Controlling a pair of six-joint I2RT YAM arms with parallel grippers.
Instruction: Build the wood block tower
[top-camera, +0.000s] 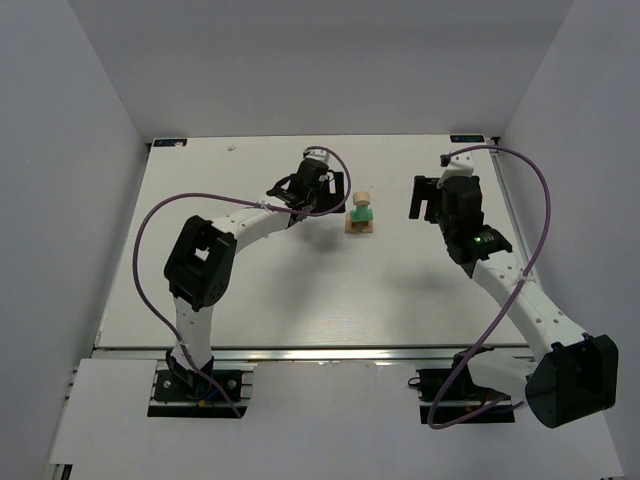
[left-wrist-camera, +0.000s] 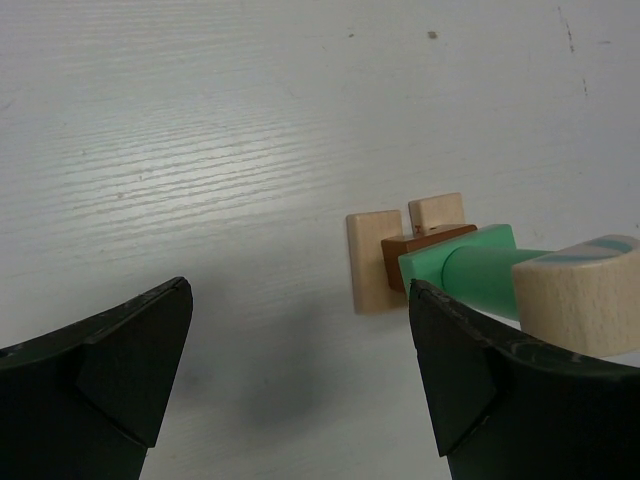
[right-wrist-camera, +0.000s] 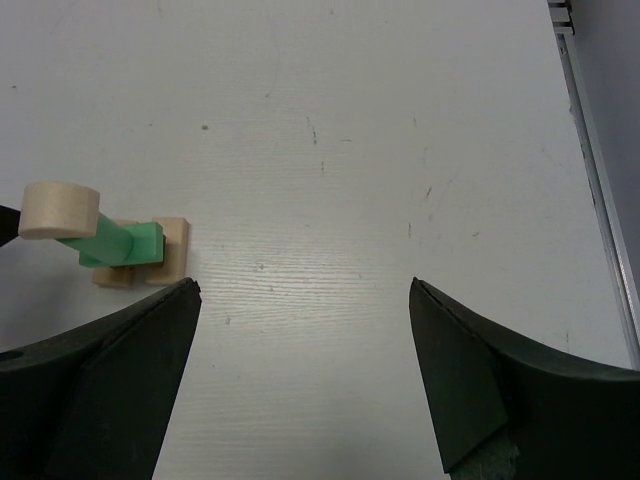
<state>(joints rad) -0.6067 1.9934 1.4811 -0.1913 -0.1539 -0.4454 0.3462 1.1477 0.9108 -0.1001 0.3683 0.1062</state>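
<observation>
Since the tower (top-camera: 361, 214) stands upright on the counter (top-camera: 250, 300), its long axis runs straight up. Both wrist cameras therefore look down its length, and the round tan cap (left-wrist-camera: 575, 300) looms nearest the lens.

From the top view, the left gripper (top-camera: 338, 200) is the nearer one. It sits just beside the tower on its left, while the right gripper (top-camera: 424, 203) is well apart on the other side.

In the left wrist view the left gripper (left-wrist-camera: 300, 370) is spread wide with nothing between its jaws. The tower (left-wrist-camera: 450, 265) lies off to the right of the gap, and its cap shows just above one finger (left-wrist-camera: 480, 400). I cannot tell whether they touch.

The right gripper (right-wrist-camera: 305, 370) is equally wide open and empty. From its camera the tower (right-wrist-camera: 110, 245) sits at the far left, outside the jaws.

Reading down from the cap there is a green post (left-wrist-camera: 480, 280), a dark brown block (left-wrist-camera: 400, 258) and pale base blocks (left-wrist-camera: 372, 258) flat on the counter. No loose block shows in any view, so the stack looks close to finished.

My judgement is that any coming move turns on the left gripper's closeness. A sideways drift to its right would meet the tall, thin post and could tip it, so rising clear looks safest.
</observation>
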